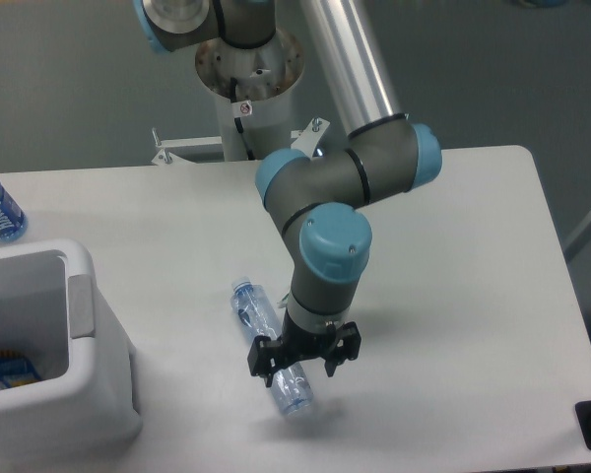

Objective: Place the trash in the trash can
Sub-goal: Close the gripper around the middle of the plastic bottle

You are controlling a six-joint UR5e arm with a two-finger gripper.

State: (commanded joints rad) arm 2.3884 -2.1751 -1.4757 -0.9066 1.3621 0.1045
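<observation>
The black two-finger hand hangs low over the tabletop, its fingers spread apart and straddling the lower part of the crushed clear bluish plastic bottle; no grip on it can be seen. The bottle lies flat, its long axis running diagonally, the upper end toward the far left and the other end toward the near right. It looks dented and see-through. The large white plastic boxy bin stands at the left edge, well apart.

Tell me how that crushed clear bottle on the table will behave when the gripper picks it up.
The crushed bottle looks empty, so probably light. Its dented, thin walls will likely give under the gripper fingers. Lying on its side, it may roll if nudged.
</observation>
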